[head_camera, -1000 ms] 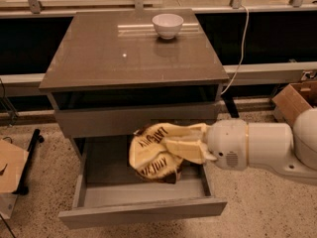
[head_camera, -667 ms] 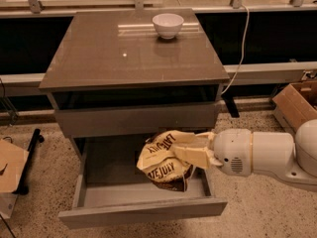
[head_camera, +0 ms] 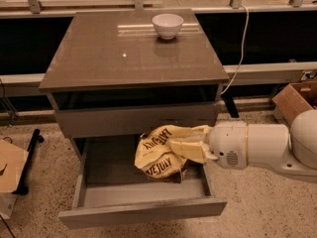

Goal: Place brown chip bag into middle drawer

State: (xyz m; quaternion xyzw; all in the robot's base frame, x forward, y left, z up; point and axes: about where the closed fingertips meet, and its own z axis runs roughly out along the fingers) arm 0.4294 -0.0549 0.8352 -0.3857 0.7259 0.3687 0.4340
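Placement looked nearly done in the camera view: the crinkly brown and pale-yellow chip bag (head_camera: 157, 155) hung inside the pulled-out, wide grey middle drawer (head_camera: 143, 209), toward its right side, pinched at its edge by the cream two-fingered claw (head_camera: 184, 149). Whether it touched the floor was unclear. Release and withdrawal seemingly remained. A small white bowl (head_camera: 167, 25) sat on the grey worktop (head_camera: 109, 58).

pincer (head_camera: 188, 150) gripping brown chip bag (head_camera: 154, 157) crowds the right of middle drawer (head_camera: 106, 196) (left half free).

warm dim light, glare on cabinet top (head_camera: 99, 58), tool (head_camera: 185, 150) gripping brown chip bag (head_camera: 156, 155) over shadowed drawer (head_camera: 109, 162)
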